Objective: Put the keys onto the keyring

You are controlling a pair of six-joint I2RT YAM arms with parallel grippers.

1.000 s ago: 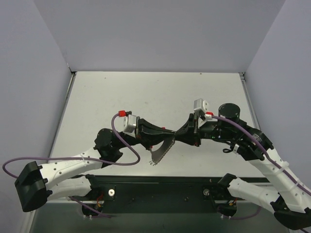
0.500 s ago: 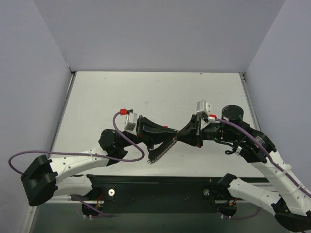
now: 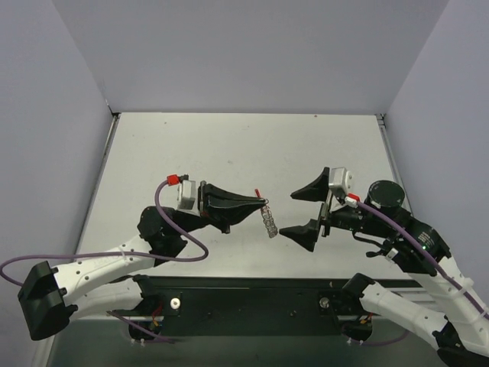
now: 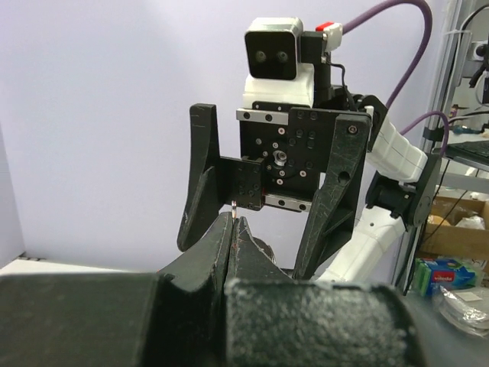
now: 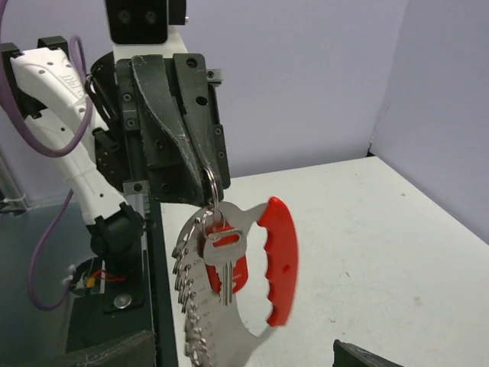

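Observation:
My left gripper [image 3: 262, 202] is shut on the keyring [image 5: 210, 182], pinching its silver ring at the fingertips [image 5: 200, 153]. A silver key [image 5: 224, 264] hangs from that ring. Behind the key hang a red tag and a curved toothed silver plate with a red grip [image 5: 280, 260]. From above the bundle [image 3: 269, 221] dangles just below the left fingertips. My right gripper [image 3: 295, 212] stands open a short way to the right, apart from the bundle, with nothing between its fingers. In the left wrist view a sliver of the ring [image 4: 232, 205] pokes out of the shut gripper [image 4: 234, 222].
The white table [image 3: 229, 145] lies below both grippers, walled by pale panels at the back and sides. The black base rail [image 3: 252, 294] runs along the near edge. Purple cables [image 3: 164, 229] loop off both wrists.
My right gripper has opened wide and pulled back to the right, away from the bundle. The left gripper has shifted slightly left, keeping the keyring, and the bundle now hangs free.

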